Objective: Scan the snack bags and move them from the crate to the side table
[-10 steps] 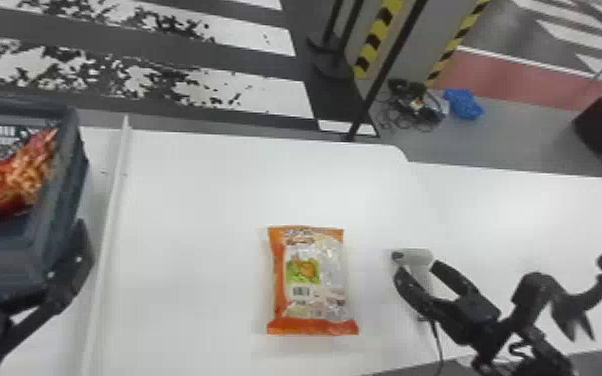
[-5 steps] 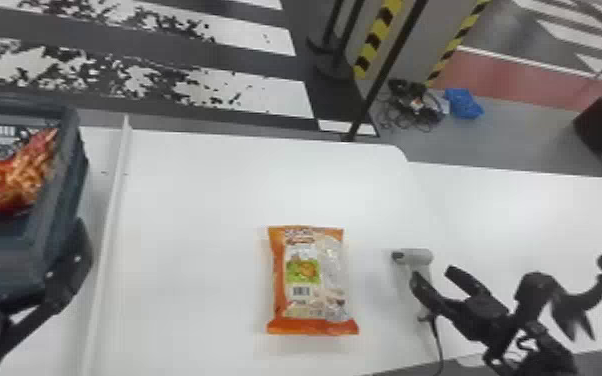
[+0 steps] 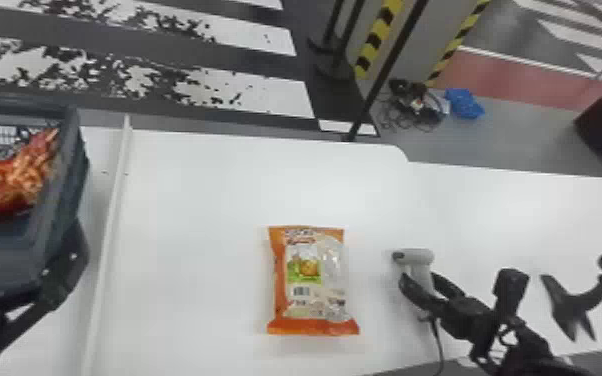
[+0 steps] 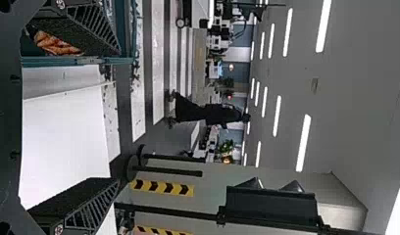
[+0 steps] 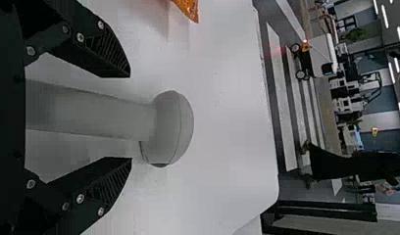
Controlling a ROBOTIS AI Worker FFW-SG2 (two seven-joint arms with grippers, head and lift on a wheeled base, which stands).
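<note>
Snack bag (image 3: pixel 315 280) lies on desk (image 3: pixel 205 200). Your right fingers (image 5: pixel 105 51), wide, have shifted in around scanner handle (image 5: pixel 100 115); likely you grip next, then scan. Left fingers (image 4: pixel 73 208) wide, near crate (image 3: pixel 65 200).

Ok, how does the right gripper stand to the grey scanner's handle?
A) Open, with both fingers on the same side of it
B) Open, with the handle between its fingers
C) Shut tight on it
B: the right gripper has its fingers spread, one on either side of the handle, with bare table showing in the gap on each side.
</note>
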